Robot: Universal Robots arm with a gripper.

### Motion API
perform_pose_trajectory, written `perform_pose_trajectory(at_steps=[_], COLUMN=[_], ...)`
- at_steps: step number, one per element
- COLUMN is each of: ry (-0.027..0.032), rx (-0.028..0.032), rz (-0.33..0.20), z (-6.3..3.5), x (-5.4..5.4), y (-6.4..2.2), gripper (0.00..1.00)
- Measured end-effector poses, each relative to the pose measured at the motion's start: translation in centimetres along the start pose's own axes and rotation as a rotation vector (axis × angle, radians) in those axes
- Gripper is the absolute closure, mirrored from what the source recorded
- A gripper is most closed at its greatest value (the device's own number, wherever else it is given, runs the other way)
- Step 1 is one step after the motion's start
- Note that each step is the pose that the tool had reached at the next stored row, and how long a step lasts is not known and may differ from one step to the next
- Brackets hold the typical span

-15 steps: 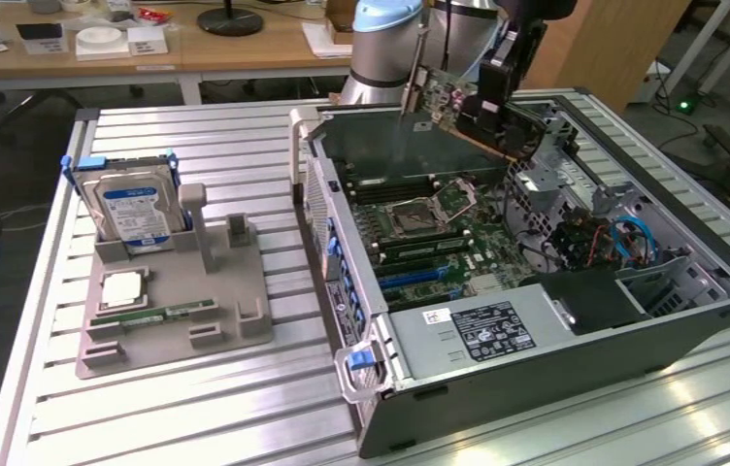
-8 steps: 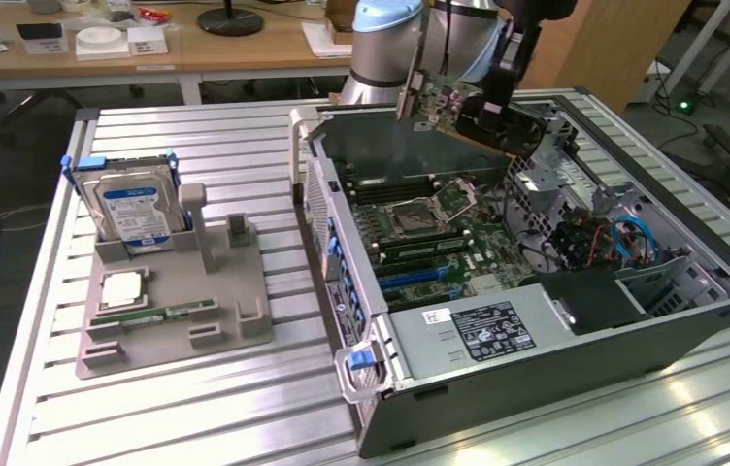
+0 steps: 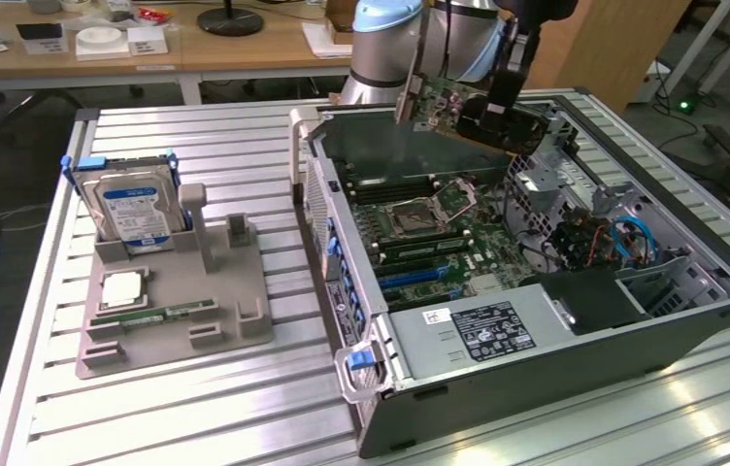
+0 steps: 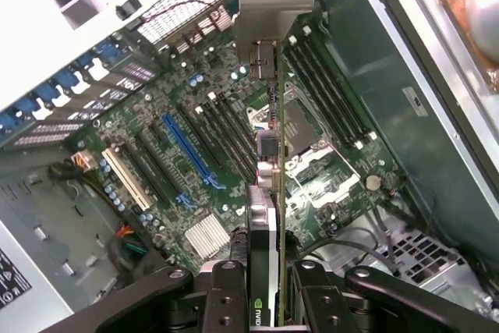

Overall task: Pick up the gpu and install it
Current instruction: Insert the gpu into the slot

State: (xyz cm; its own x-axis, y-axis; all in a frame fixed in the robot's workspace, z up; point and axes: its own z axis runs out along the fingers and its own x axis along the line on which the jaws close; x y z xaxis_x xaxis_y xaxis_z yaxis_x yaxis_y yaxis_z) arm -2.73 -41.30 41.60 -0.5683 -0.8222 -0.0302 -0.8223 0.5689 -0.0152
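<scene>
**Gpu [image 3: 449, 102] held in the claw [image 3: 505, 102] above the open computer case [image 3: 573, 320]**

The gpu is gripped in the air over the far end of the case, clear of the case walls and tilted, with its green circuit board turned towards the exterior view's left. It is not seated in any slot. In the wrist view the gpu [image 4: 265, 216] is seen edge-on. Its narrow silver bracket [image 4: 269, 5] is at the end away from the claw [image 4: 269, 290].

The claw is closed on the card's body, one of the black fingers [image 4: 226, 294] pressed to each face, so the jaws are held only a card's thickness apart. The claw is carried by the pale blue-grey arm [image 3: 391, 39] that is seen behind the case.

Below the card lies the motherboard [image 4: 195, 193]. On it the processor socket [image 4: 300, 126], the memory slots [image 4: 327, 91] and a row of expansion slots, one of them blue [image 4: 187, 154], are seen.

The case is laid on its side on the slatted metal bench [image 3: 210, 146], its side panel off. Well apart from it, towards the exterior view's left, a grey holder [image 3: 171, 311] is placed on the bench. A hard drive with a blue label [image 3: 132, 209] is stood upright in it, and a processor [image 3: 121, 288] and a narrow green memory stick [image 3: 158, 313] are laid flat in it.
</scene>
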Motion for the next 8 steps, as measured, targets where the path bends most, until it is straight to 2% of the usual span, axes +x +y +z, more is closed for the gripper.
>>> perform_pose_trajectory(at_steps=[8], ry=[-0.0075], rx=[0.0065], rz=[-0.087], z=[0.02], x=[0.11], y=[-0.07], gripper=[0.73])
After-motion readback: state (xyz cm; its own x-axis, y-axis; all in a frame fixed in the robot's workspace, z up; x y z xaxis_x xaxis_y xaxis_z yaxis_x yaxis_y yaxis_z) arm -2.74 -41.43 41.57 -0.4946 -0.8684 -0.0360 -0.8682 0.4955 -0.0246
